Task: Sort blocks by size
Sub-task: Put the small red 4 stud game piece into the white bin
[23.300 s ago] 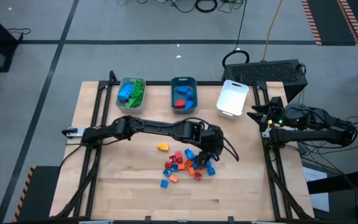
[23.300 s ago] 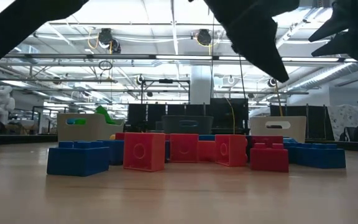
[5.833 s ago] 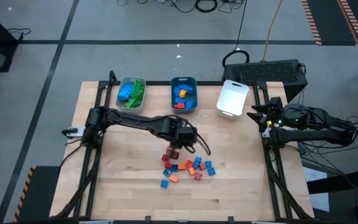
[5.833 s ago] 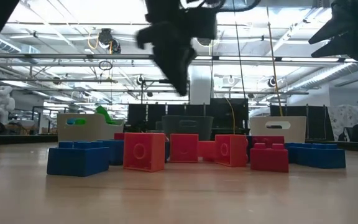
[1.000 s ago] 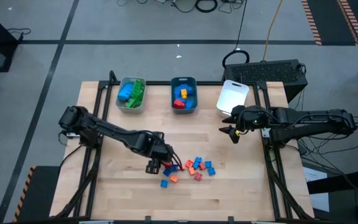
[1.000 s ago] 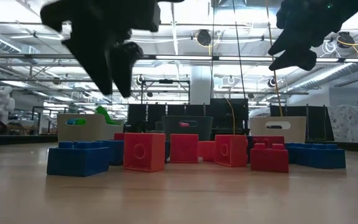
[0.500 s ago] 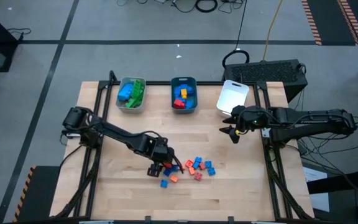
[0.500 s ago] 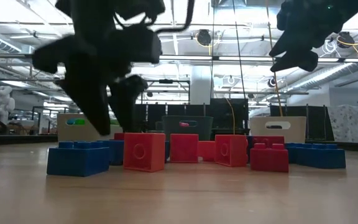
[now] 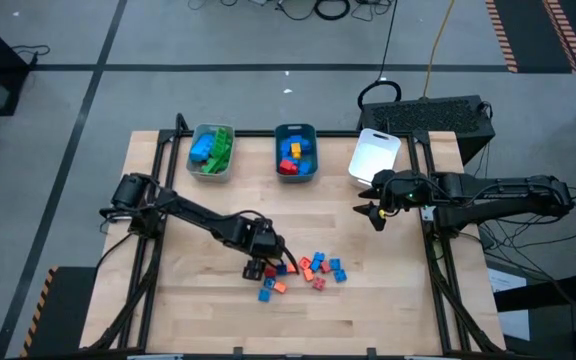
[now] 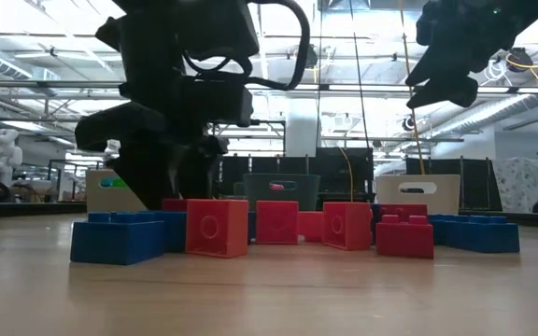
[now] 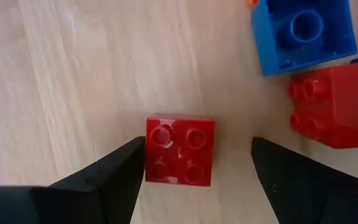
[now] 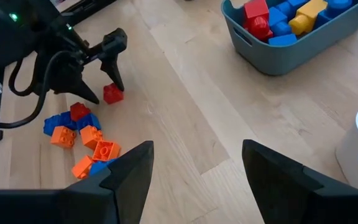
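Note:
My left gripper (image 9: 259, 268) is open and low over the table at the left edge of a cluster of small red, blue and orange blocks (image 9: 313, 270). Its fingers stand on either side of a small red four-stud brick (image 11: 179, 149), which lies flat on the wood, studs up. That brick also shows in the right wrist view (image 12: 112, 94). My right gripper (image 9: 369, 212) is open and empty, held above the table right of centre, near the white tray. My left gripper points down over the small red brick. One finger (image 11: 126, 163) stands right against the brick's side (image 11: 149, 152), and I cannot tell whether it touches. The other finger (image 11: 272, 163) is well clear of the brick's opposite side.
Along the far edge stand three trays. A grey tray (image 9: 196, 163) holds green and blue blocks, a teal tray (image 9: 280, 168) holds blue, red and yellow blocks, and there is a white tray (image 9: 375, 160). A blue brick (image 11: 303, 31) and a red brick (image 11: 334, 102) lie close to my left gripper.
My left gripper has gone toward the table's left edge and down to the table, ending with its fingers on either side of the small red brick. A yellow block has gone from the table into the teal tray.

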Tool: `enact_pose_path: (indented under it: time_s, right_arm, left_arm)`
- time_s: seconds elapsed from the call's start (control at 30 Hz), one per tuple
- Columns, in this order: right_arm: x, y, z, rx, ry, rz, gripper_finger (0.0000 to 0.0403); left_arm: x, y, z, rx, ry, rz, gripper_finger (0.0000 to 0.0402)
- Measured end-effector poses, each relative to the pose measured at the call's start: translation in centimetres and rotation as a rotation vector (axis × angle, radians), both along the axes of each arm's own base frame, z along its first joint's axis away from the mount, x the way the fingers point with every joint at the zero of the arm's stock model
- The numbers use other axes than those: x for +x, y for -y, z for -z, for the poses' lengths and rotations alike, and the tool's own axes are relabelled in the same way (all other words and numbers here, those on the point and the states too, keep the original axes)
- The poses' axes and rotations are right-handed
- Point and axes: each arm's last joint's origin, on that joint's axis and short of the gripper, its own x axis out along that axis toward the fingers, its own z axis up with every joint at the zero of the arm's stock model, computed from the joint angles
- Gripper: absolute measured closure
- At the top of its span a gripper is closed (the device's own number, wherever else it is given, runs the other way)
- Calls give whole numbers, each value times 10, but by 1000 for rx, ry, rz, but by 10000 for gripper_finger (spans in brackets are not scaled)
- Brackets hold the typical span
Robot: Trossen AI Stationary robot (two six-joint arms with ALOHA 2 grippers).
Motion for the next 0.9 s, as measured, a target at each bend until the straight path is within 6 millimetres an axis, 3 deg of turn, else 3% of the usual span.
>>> enact_pose_path:
  time_s: [0.17, 0.43, 0.5, 0.67, 0.9]
  right_arm:
    - [0, 0, 0, -2, -2, 2, 165]
    - [0, 0, 0, 14, 0, 13, 165]
    - [0, 0, 0, 18, 3, 15, 165]
    - [0, -1, 0, 46, 4, -2, 165]
    - [-1, -3, 2, 75, -13, -18, 165]
  left_arm:
    - [4, -6, 2, -4, 11, -17, 132]
    - [9, -21, 3, -12, 30, -64, 260]
    - [12, -31, 1, -1, 20, -92, 260]
    - [34, -75, -27, 17, 88, -190, 260]
    - [64, -161, -101, 103, 374, -369, 260]
